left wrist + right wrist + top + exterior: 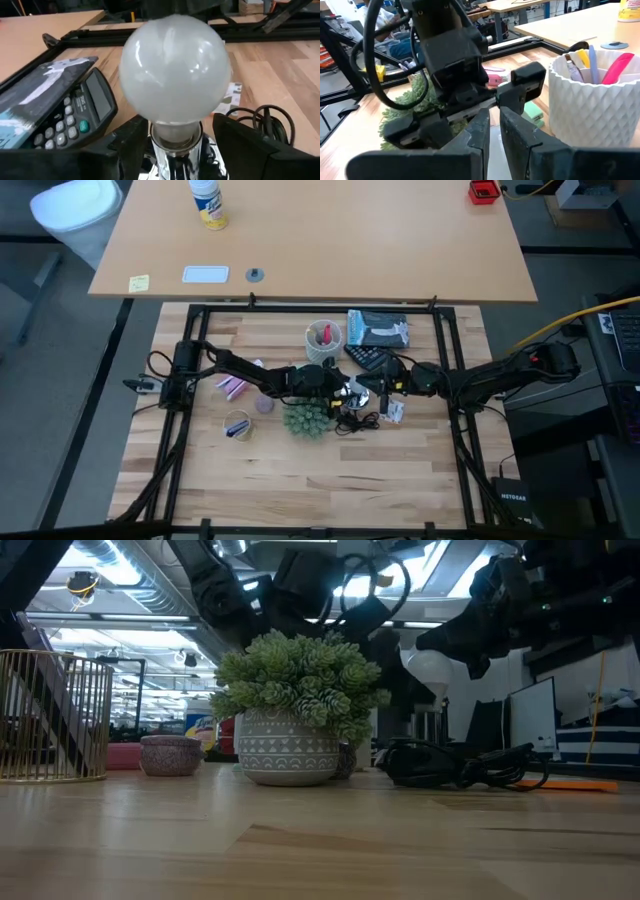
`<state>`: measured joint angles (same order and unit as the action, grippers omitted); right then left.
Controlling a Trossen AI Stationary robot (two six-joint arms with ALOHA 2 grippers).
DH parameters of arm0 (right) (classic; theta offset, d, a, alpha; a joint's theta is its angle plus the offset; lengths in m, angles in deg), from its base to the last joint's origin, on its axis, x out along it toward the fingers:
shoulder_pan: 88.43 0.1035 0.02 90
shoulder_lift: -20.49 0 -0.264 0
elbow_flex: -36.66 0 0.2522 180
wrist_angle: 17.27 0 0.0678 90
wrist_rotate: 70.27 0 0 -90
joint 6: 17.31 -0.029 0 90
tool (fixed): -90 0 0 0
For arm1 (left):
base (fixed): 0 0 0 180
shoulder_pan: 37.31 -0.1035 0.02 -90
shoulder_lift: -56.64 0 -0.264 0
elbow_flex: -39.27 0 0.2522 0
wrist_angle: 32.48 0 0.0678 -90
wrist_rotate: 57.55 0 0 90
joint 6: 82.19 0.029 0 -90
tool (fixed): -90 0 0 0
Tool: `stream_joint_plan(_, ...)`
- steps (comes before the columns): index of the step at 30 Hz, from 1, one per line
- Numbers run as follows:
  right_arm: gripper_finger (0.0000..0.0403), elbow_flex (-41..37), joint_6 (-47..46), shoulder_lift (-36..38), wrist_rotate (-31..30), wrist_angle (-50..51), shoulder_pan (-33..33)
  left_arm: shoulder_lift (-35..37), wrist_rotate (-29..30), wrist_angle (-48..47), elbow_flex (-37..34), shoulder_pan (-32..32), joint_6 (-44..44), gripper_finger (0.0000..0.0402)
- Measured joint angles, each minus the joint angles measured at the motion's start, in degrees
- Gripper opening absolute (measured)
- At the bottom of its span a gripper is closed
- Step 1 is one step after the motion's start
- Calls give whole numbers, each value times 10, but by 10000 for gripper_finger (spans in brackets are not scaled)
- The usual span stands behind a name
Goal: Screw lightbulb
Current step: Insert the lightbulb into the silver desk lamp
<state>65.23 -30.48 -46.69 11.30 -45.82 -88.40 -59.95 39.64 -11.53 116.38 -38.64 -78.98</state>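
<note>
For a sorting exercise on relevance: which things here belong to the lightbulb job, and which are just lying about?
Job: lightbulb; silver socket; left gripper, flanking the bulb's base; right gripper, opposite.
Lying about: potted plant; calculator; pen cup; wire basket.

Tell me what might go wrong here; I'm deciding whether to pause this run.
1. The white rounded glass lightbulb with its grey metal base sits at the left gripper, and the right gripper is close by; the crowded arms could knock each other.
2. The coiled black cord lies beside the bulb and may snag during turning.
3. The spiky green plant in its white patterned pot stands near and could get bumped.
</note>
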Motion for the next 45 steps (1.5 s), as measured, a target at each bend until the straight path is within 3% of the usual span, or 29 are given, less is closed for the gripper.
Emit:
stream_joint_plan(14, 50, -1, 0, -1, -1, -3, 0, 90, 0, -180, 0, 4, -51, 205)
stream_joint_plan(28, 50, -1, 0, -1, -1, -3, 0, 108, -21, -172, 0, 46, -62, 205)
stream_joint_plan(34, 50, -1, 0, -1, -1, -3, 0, 107, -23, -116, 0, 51, -71, 203)
stream_joint_plan(37, 50, -1, 0, -1, -1, -4, 0, 106, -22, -106, 0, 51, -77, 183)
stream_joint_plan(45, 50, -1, 0, -1, -1, -5, 0, 98, -22, -88, 1, 47, -109, 80)
